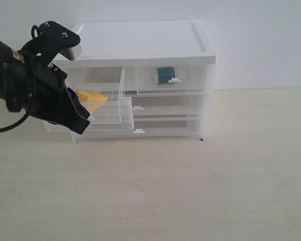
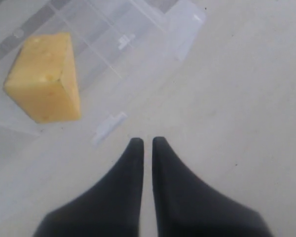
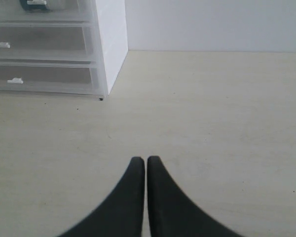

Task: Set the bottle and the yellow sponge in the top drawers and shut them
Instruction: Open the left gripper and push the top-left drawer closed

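Observation:
The yellow sponge [image 1: 93, 98] [image 2: 42, 79] lies inside the left top drawer [image 1: 112, 114], which is pulled out of the white-topped cabinet [image 1: 140, 40]. The drawer's white tab handle [image 2: 108, 127] sits just ahead of my left gripper [image 1: 83, 125] [image 2: 147, 142]; that gripper is shut and holds nothing. It hangs in front of the middle of the pulled-out drawer. The teal bottle [image 1: 165, 75] [image 3: 34, 4] lies in the right top drawer [image 1: 190, 83], which is pushed in. My right gripper [image 3: 146, 160] is shut and empty over the bare table, off to the cabinet's right; the exterior view does not show it.
Two full-width clear drawers [image 1: 165, 111] [image 3: 39, 47] below the top pair are pushed in. The left arm [image 1: 25, 80] covers the cabinet's left side. Pale wooden table [image 1: 190, 191] extends in front and to the right.

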